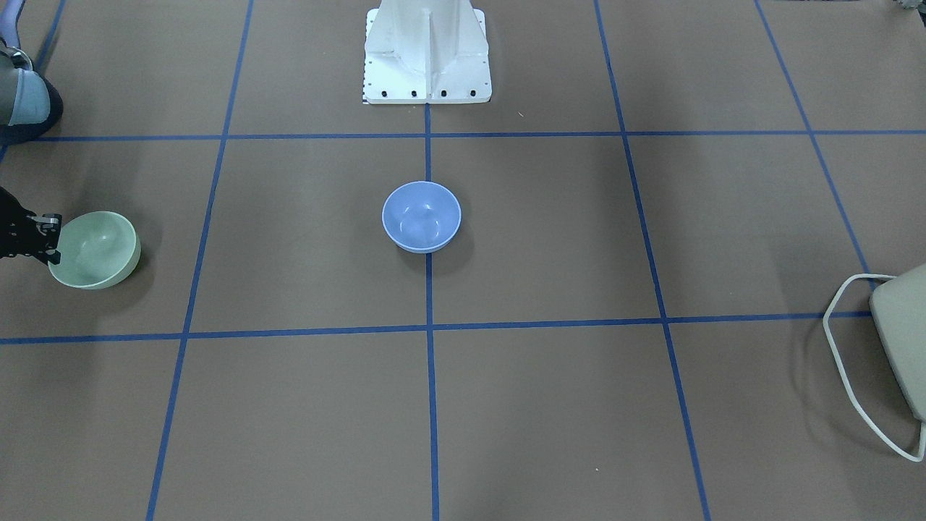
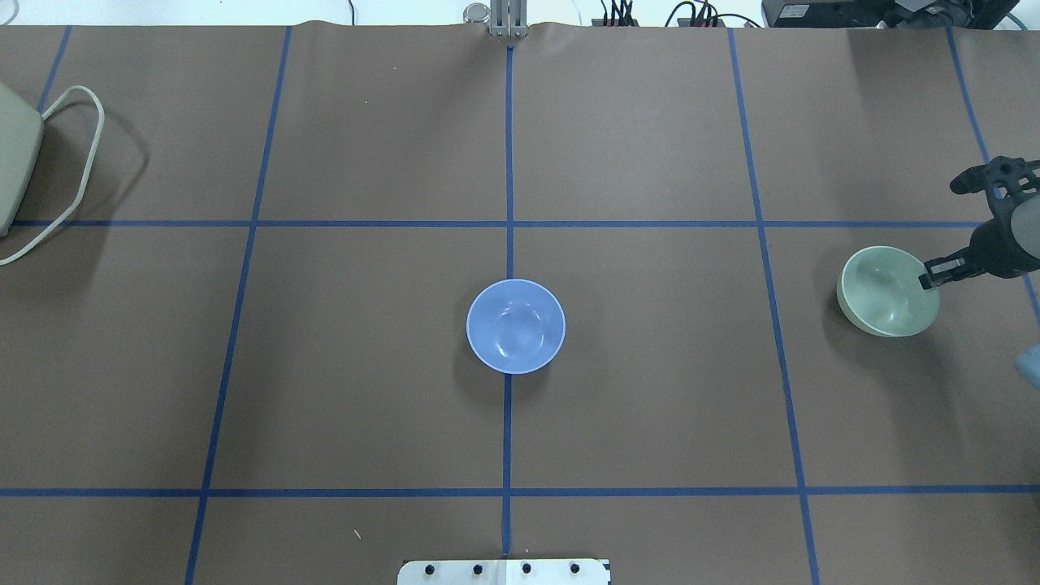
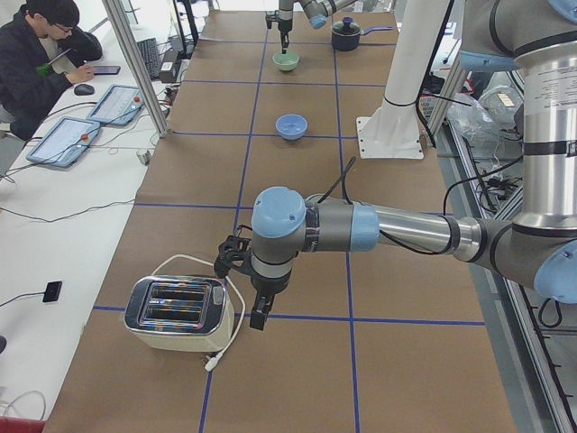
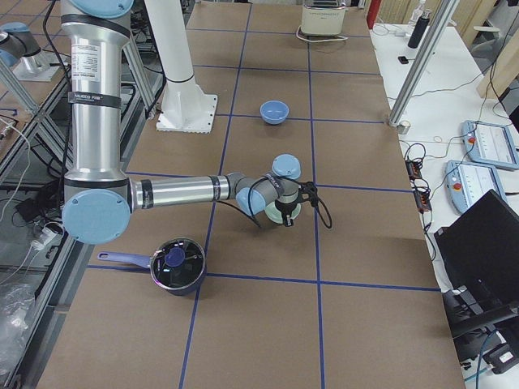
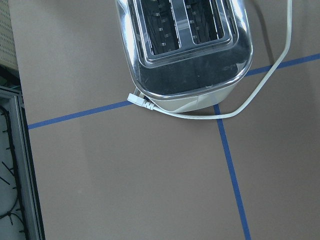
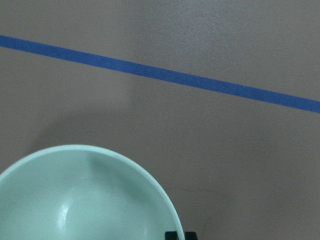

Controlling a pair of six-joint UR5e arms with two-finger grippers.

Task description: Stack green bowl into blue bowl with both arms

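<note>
The green bowl (image 2: 886, 292) is at the table's right end, tipped up on one side; it also shows in the front view (image 1: 98, 250) and the right wrist view (image 6: 80, 200). My right gripper (image 2: 928, 279) is shut on its rim on the outer side, seen in the front view (image 1: 52, 237) too. The blue bowl (image 2: 515, 326) stands upright and empty on the centre line (image 1: 421, 215), far from the green one. My left gripper (image 3: 258, 316) hangs over the table's left end beside the toaster, in the left side view only. It is wide open.
A toaster (image 5: 185, 50) with a white cord (image 2: 73, 162) sits at the table's left end. A dark lidded pot (image 4: 177, 266) stands near the right arm. The white pedestal (image 1: 427, 51) is at the robot's side. An operator (image 3: 45, 45) sits beside the table.
</note>
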